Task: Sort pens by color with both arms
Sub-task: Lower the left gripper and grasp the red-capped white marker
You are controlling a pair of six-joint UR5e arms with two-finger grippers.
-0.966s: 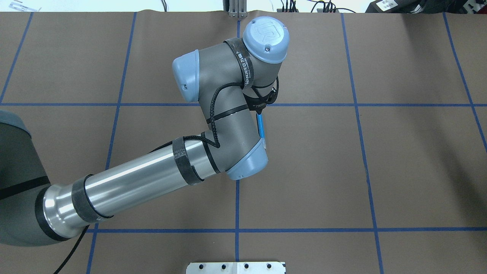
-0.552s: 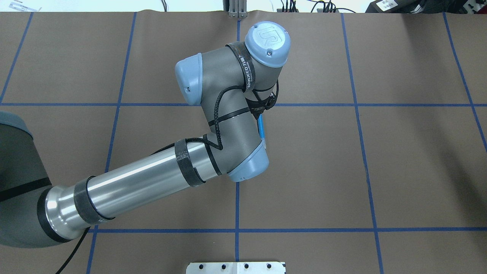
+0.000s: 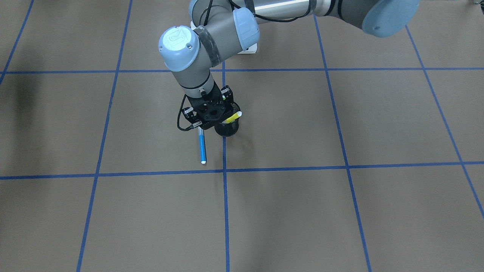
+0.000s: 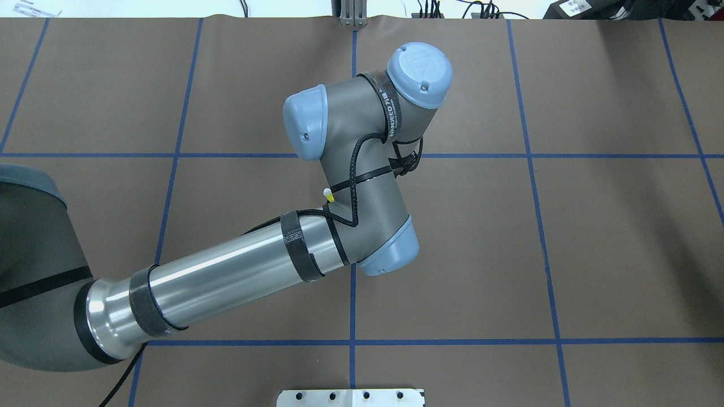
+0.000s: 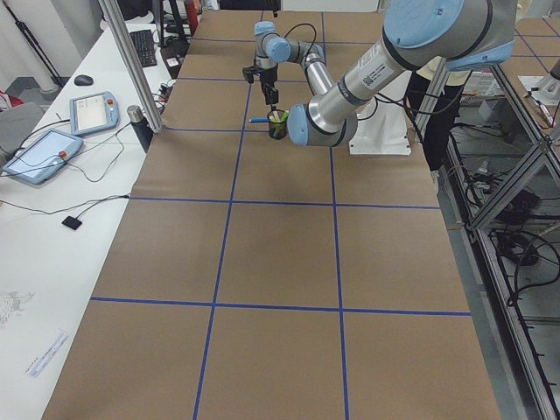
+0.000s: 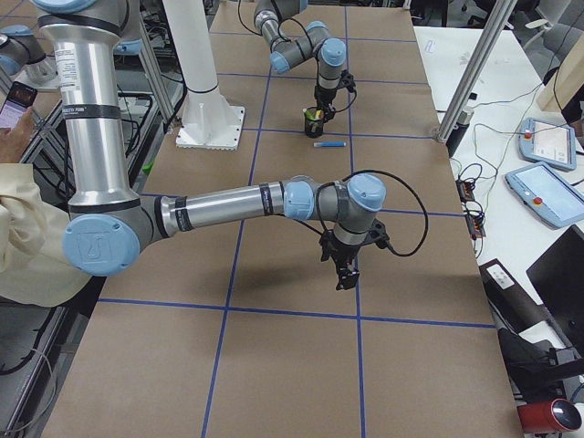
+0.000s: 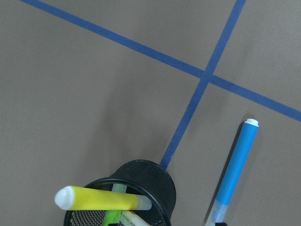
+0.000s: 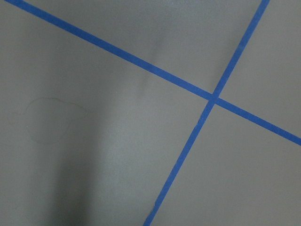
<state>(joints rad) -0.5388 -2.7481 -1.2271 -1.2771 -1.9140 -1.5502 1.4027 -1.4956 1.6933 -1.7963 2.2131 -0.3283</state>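
Blue pen (image 3: 202, 149) flat on the brown table cover (image 3: 340, 211), just beside the black mesh cup (image 3: 228, 130) on the robot's right of it, roughly parallel to a blue tape line (image 3: 226, 211), white-tipped end away from the robot, clear end beneath the left gripper (image 3: 208, 115) in the front-facing view. Inside the cup, yellow pen (image 7: 101, 199) leaning across the rim with its white tip poking out; bright green pen (image 7: 112, 217) deeper in, next to a pale pen (image 7: 134, 219) too hidden for its colours to be read. Cup upright, base right on the tape line. Left gripper low over the cup's rim and the blue pen's near end, pointing straight down; fingers well apart, impossible to tell whether moving, not touching the blue pen. Well apart from cup and pens, right gripper (image 6: 343, 279) hovering above bare cover close to a tape crossing, pointing down; fingers spread wide open.
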